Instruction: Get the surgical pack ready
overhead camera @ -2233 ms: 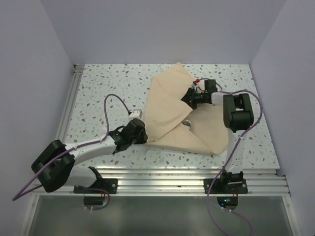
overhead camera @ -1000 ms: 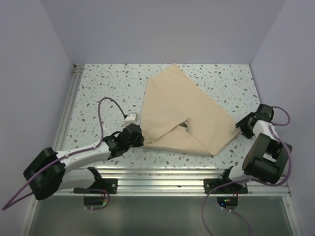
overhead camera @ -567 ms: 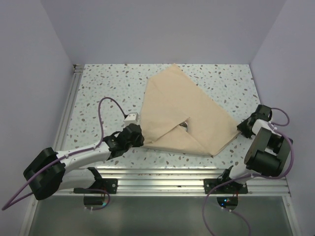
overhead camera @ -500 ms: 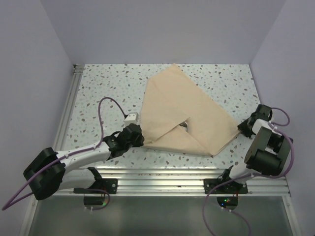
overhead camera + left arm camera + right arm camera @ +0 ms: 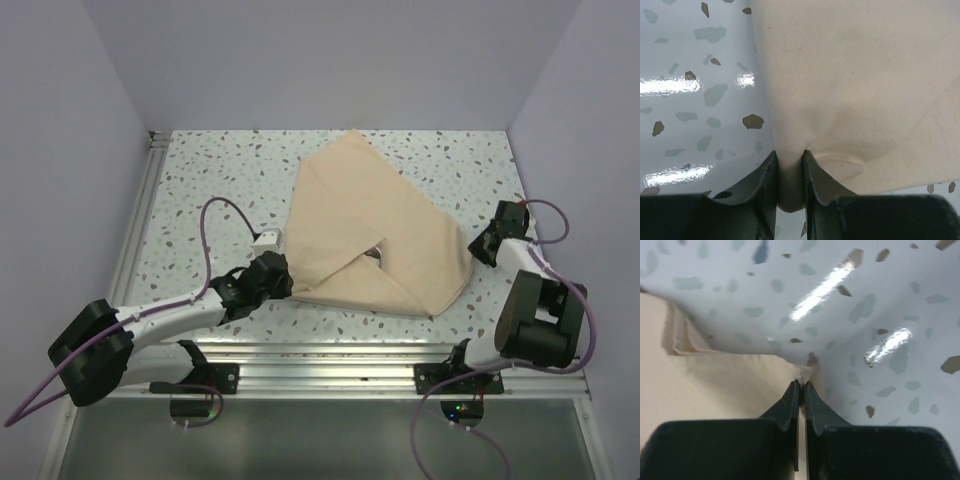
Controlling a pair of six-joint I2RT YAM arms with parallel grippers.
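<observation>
"Surgical pack [image 5: 372, 225], placement?"
"One tan cloth [image 5: 855, 75], folded, flat on the speckled table [image 5: 215, 185]. It spans from the left gripper [image 5: 281, 283] to the right gripper [image 5: 481, 247], and each nips one corner. Left: narrow, a fold bunched between its fingers [image 5: 767, 172]. Right: tight on the hem."
"Room?"
"Tabletop runs outward from the left gripper to the left wall [image 5: 70, 150]. The right wall [image 5: 590, 150] is close outside the right gripper. The metal rail [image 5: 330, 352] is near behind both."
"View differences?"
"Overhead alone gives the cloth's whole outline and a small gap in its folds. Wrist views alone give the pinches."
</observation>
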